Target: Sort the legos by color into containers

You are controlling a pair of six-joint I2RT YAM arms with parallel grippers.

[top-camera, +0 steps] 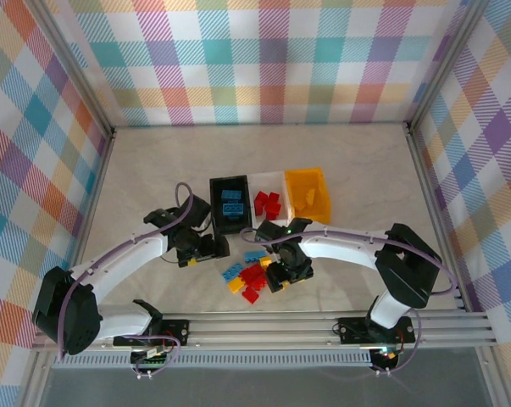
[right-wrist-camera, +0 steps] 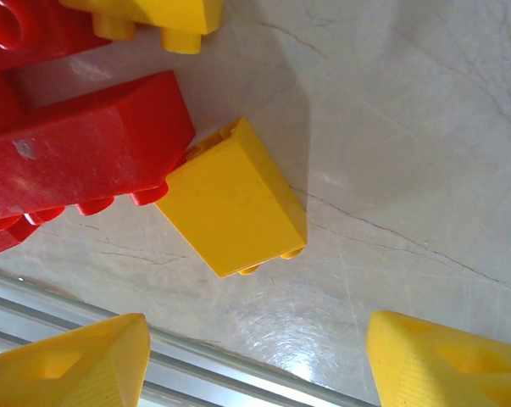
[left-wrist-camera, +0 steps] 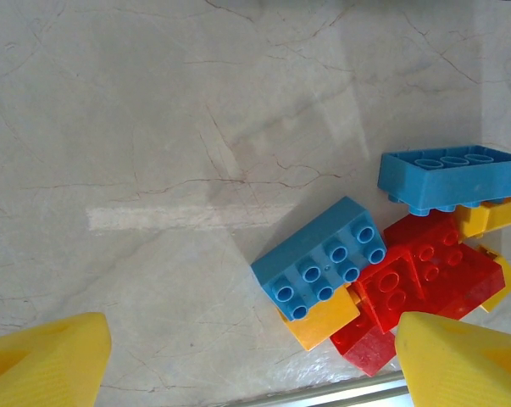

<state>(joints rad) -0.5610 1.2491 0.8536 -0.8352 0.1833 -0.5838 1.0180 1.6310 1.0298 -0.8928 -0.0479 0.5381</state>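
A loose pile of legos in red, blue and yellow lies near the front rail. Behind it stand three containers in a row: a black bin holding blue bricks, a white bin holding red ones, and an orange bin holding yellow ones. My left gripper hovers open just left of the pile; a blue brick lies ahead of its fingers, resting on a yellow one. On the pile's right side my right gripper is open, and a yellow brick lies just beyond it, against a red brick.
The aluminium front rail runs close under both grippers. Another blue brick and red bricks crowd the pile's middle. Bare marble table stretches left and behind the bins.
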